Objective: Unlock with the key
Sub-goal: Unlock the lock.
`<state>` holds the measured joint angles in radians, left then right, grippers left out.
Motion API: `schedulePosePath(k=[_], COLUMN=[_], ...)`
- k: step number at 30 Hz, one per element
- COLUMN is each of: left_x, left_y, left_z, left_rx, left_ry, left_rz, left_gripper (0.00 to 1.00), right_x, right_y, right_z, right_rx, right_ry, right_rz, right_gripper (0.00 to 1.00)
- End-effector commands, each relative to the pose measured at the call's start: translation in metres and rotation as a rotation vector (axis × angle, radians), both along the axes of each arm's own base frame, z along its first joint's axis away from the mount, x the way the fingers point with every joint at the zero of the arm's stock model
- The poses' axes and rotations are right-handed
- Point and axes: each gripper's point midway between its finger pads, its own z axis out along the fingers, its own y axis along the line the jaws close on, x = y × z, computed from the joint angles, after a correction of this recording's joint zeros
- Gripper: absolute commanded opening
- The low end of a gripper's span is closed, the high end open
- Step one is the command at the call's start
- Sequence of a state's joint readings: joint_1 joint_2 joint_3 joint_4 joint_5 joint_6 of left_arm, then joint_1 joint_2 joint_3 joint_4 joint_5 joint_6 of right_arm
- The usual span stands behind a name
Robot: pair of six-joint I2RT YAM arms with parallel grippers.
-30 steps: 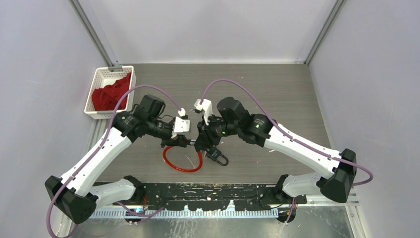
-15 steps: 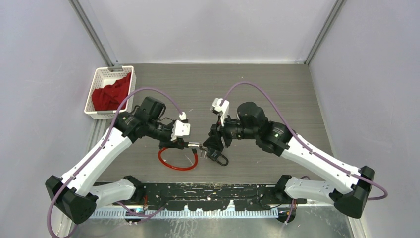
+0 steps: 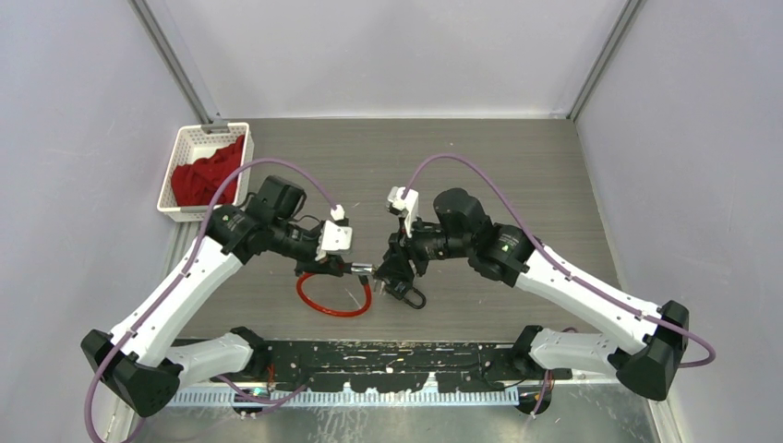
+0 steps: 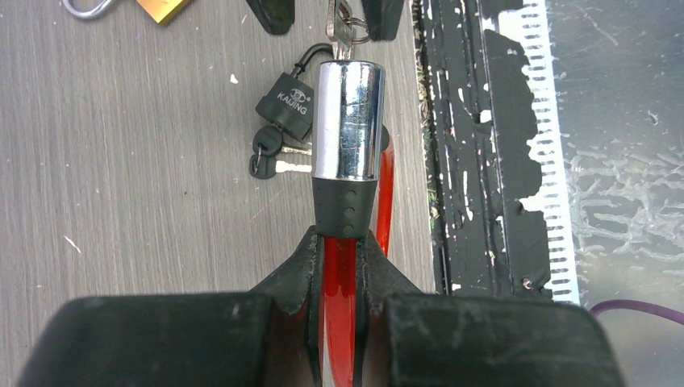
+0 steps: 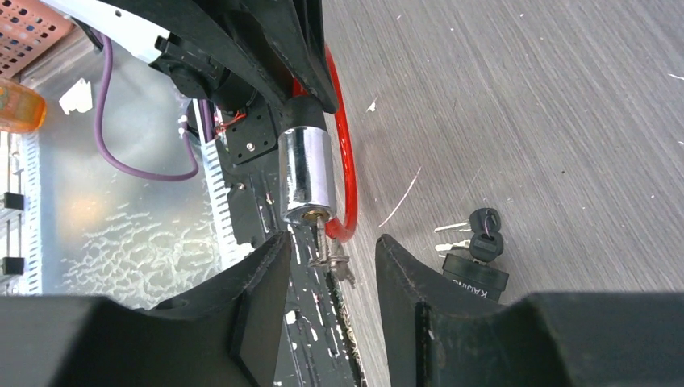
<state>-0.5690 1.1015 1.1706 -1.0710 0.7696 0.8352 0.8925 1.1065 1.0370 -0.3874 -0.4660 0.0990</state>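
Three locks here: one red cable lock [image 4: 348, 121], one black padlock [image 4: 289, 101], one brass padlock [image 4: 161, 8] half out of frame. Keys, three: one key [image 5: 323, 242] in the cable lock, two black-headed keys [image 4: 264, 141] by the black padlock. Plus one basket [image 3: 169, 180] and one red cloth [image 3: 203, 175].

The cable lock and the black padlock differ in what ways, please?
The cable lock is a chrome cylinder on a red cable; the padlock is a black block. The cable lock is clamped in the left gripper; the padlock lies on the table untouched. A key sits in the cable lock; the padlock's keys lie beside it. Both are key locks.
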Motion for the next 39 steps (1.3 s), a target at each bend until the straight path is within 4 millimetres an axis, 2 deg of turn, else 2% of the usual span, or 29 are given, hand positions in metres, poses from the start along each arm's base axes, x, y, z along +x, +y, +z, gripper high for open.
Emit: schedulePosePath(k=[1,6,21,27,29,31,39], left_x=[-0.008,-0.008,-0.005,-0.005,-0.004,-0.004,0.000], left_y=[-0.010,-0.009,-0.009,-0.009,-0.009,-0.009,-0.011], left_z=[0.033,0.035,0.035,0.035,0.034,0.033,0.035], left_rx=[-0.103,-0.102,-0.099,-0.101,-0.098,-0.095,-0.102], left_ry=[-0.013,-0.016,-0.025,-0.027,-0.028,-0.029,-0.043], left_rz=[-0.038,-0.037,-0.031,-0.027,-0.025,-0.024,-0.018], left_gripper=[0.00,0.00,0.00,0.00,0.00,0.00,0.00], right_x=[-0.001,-0.001,-0.010,-0.011,-0.012,-0.011,-0.010], right_y=[0.006,0.006,-0.003,0.003,0.004,0.005,0.011], right_z=[0.008,0.010,0.013,0.015,0.015,0.017,0.017], right_rx=[0.040,0.046,0.030,0.035,0.035,0.036,0.037], right_ry=[-0.025,-0.029,-0.025,-0.008,-0.003,-0.005,0.019], right_rz=[0.041,0.042,0.057,0.082,0.087,0.087,0.099], right_gripper=[0.46,0.30,0.31,0.21,0.14,0.02,0.01])
